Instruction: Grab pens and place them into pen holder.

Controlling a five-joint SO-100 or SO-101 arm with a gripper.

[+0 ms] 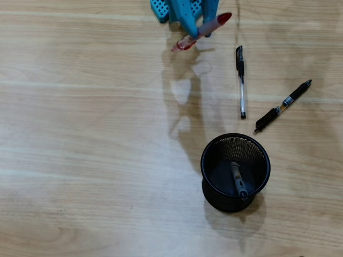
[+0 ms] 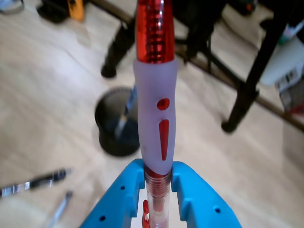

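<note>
My blue gripper (image 1: 197,33) at the top of the overhead view is shut on the red-and-clear pen (image 1: 202,32), lifted off the table and tilted. In the wrist view that pen (image 2: 154,95) runs up from between the blue fingers (image 2: 190,190) of the gripper (image 2: 157,178). The black mesh pen holder (image 1: 206,160) stands lower right in the overhead view with a grey pen (image 1: 237,180) inside; in the wrist view the holder (image 2: 107,118) is left of the held pen. On the table lie a clear pen with a black cap (image 1: 241,80) and a black pen with a silver band (image 1: 283,105).
The wooden table (image 1: 86,134) stretches wide to the left of the holder. In the wrist view black stand legs (image 2: 247,90) rest on the table near its edge, and the two loose pens (image 2: 33,183) show at lower left.
</note>
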